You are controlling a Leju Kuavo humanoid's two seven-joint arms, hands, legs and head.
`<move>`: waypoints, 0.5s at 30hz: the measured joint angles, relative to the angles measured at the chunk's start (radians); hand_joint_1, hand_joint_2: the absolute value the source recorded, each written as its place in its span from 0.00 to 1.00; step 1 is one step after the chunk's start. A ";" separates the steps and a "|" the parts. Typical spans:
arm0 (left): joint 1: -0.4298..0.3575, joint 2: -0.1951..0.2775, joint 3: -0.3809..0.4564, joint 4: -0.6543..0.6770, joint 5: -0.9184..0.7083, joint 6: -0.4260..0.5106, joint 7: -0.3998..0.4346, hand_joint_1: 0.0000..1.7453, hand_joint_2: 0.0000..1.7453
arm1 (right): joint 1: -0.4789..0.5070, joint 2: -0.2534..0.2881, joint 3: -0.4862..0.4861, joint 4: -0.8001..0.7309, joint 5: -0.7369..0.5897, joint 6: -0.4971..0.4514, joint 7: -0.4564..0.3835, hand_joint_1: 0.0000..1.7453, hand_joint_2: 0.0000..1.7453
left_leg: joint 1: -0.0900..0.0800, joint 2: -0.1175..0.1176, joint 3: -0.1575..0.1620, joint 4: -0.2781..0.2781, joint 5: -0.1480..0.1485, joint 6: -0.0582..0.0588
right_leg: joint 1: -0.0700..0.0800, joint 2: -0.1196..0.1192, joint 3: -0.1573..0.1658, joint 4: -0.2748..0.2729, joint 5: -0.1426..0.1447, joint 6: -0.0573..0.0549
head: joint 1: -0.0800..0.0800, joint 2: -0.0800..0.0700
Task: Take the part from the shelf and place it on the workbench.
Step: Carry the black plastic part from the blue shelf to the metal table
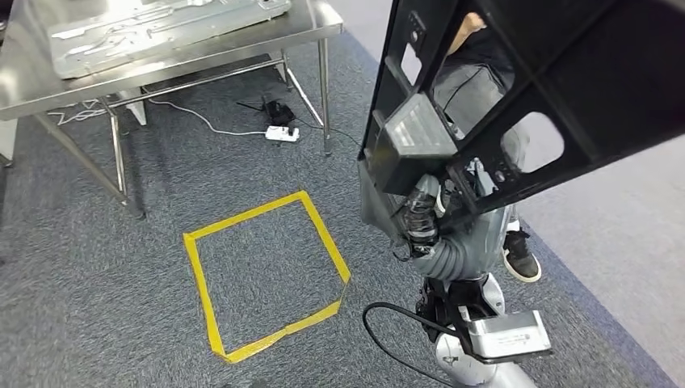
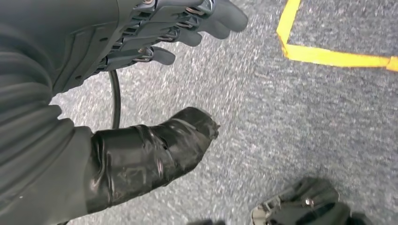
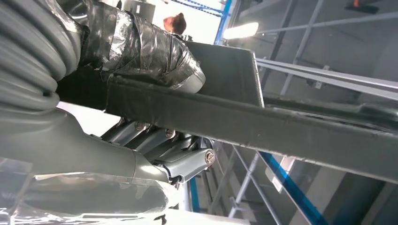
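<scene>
already the part (image 1: 517, 89), one big black frame with cut-outs, is off the shelf and gripped by the right hand (image 1: 420, 222) near its lower edge, held up over the carpet. what's left is placing it on the workbench (image 1: 24, 97), whose near edge lies well apart; one grey panel (image 1: 153, 28) lies on it. one yellow tape square (image 1: 266, 275) marks the floor.

left wrist view: the left hand (image 2: 155, 56) holds nothing, fingers loosely apart above the carpet.

right wrist view: thumb over, fingers (image 3: 159, 145) under the part's edge.
</scene>
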 joint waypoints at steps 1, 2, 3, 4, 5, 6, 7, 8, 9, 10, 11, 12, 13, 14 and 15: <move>0.003 0.001 0.000 0.000 0.000 0.000 0.000 0.00 1.00 | -0.001 0.000 0.000 0.000 0.000 0.000 0.000 1.00 1.00 | 0.001 0.001 -0.002 0.000 0.000 -0.006 | -0.001 -0.012 0.004 -0.005 0.002 -0.006 | 0.000 0.000; 0.005 0.002 0.000 0.000 0.001 0.001 0.001 0.00 1.00 | -0.002 0.001 0.000 0.000 0.000 0.002 0.000 1.00 1.00 | 0.000 0.018 -0.007 0.012 -0.006 -0.012 | -0.003 -0.025 0.010 -0.010 0.004 -0.014 | -0.003 0.000; 0.005 0.002 0.000 0.000 0.001 0.001 0.001 0.00 1.00 | -0.002 0.002 0.000 0.000 0.000 0.003 0.000 1.00 1.00 | -0.002 0.045 -0.021 0.042 -0.022 -0.016 | -0.005 -0.039 0.015 -0.015 0.005 -0.020 | -0.005 0.000; 0.004 0.002 0.000 0.000 0.001 0.001 0.002 0.00 1.00 | -0.003 0.003 0.000 0.000 0.000 0.004 0.000 1.00 1.00 | -0.003 0.080 -0.044 0.092 -0.046 -0.020 | -0.004 -0.055 0.019 -0.017 0.004 -0.025 | -0.007 0.000; 0.002 0.002 0.000 0.000 0.001 0.001 0.001 0.00 1.00 | -0.002 0.003 0.000 0.001 0.000 0.005 -0.001 1.00 1.00 | -0.003 0.108 -0.078 0.157 -0.075 -0.024 | -0.002 -0.070 0.022 -0.018 0.002 -0.030 | -0.008 0.000; 0.001 0.002 0.000 0.000 0.001 0.001 0.001 0.00 1.00 | -0.001 0.003 0.000 0.001 0.000 0.006 -0.001 1.00 1.00 | 0.000 0.122 -0.111 0.219 -0.098 -0.027 | 0.000 -0.086 0.023 -0.017 0.000 -0.032 | -0.008 0.000; 0.001 0.002 0.000 0.000 0.001 0.000 0.002 0.00 1.00 | -0.001 0.003 0.000 0.001 0.000 0.008 -0.001 1.00 1.00 | 0.003 0.129 -0.134 0.260 -0.108 -0.030 | 0.001 -0.101 0.023 -0.017 -0.002 -0.033 | -0.008 0.000; 0.002 0.002 0.000 0.000 0.001 0.000 0.002 0.00 1.00 | -0.001 0.003 0.000 0.002 0.000 0.010 -0.001 1.00 1.00 | 0.005 0.133 -0.138 0.266 -0.101 -0.032 | 0.002 -0.115 0.024 -0.017 -0.004 -0.033 | -0.008 0.000; 0.004 0.002 0.000 0.000 0.002 -0.001 0.002 0.00 1.00 | -0.001 0.003 0.000 0.003 0.000 0.012 -0.001 1.00 1.00 | 0.006 0.137 -0.125 0.240 -0.081 -0.032 | 0.002 -0.127 0.025 -0.017 -0.005 -0.031 | -0.008 0.000; 0.004 0.002 0.000 0.000 0.002 -0.001 0.003 0.00 1.00 | -0.001 0.003 0.000 0.003 0.000 0.013 -0.001 1.00 1.00 | 0.006 0.149 -0.089 0.176 -0.050 -0.031 | 0.002 -0.138 0.027 -0.016 -0.008 -0.029 | -0.008 0.000; 0.004 0.002 0.000 0.000 0.003 -0.002 0.003 0.00 1.00 | -0.001 0.003 0.000 0.004 0.000 0.014 -0.001 1.00 1.00 | 0.004 0.168 -0.051 0.107 -0.028 -0.026 | 0.003 -0.149 0.029 -0.015 -0.010 -0.025 | -0.008 0.000; 0.003 0.002 0.000 0.000 0.004 -0.002 0.004 0.00 1.00 | -0.001 0.003 0.000 0.004 0.000 0.014 0.000 1.00 1.00 | 0.001 0.185 -0.019 0.050 -0.014 -0.021 | 0.005 -0.158 0.032 -0.014 -0.014 -0.019 | -0.007 0.000; 0.002 0.002 0.000 0.000 0.004 -0.003 0.004 0.00 1.00 | -0.002 0.003 0.000 0.004 0.000 0.014 0.000 1.00 1.00 | -0.003 0.198 0.004 0.009 -0.006 -0.015 | 0.007 -0.167 0.034 -0.014 -0.017 -0.013 | -0.006 0.000; 0.001 0.003 0.000 0.000 0.005 -0.003 0.004 0.00 1.00 | -0.002 0.003 0.000 0.004 0.000 0.014 0.000 1.00 1.00 | -0.006 0.199 0.008 -0.002 -0.010 -0.010 | 0.009 -0.174 0.038 -0.016 -0.020 -0.006 | -0.004 0.000; 0.001 0.003 0.000 0.000 0.005 -0.004 0.004 0.00 1.00 | -0.003 0.003 0.000 0.004 0.000 0.013 0.000 1.00 1.00 | -0.008 0.189 0.008 -0.004 -0.010 -0.006 | 0.010 -0.182 0.042 -0.018 -0.022 0.001 | -0.003 0.000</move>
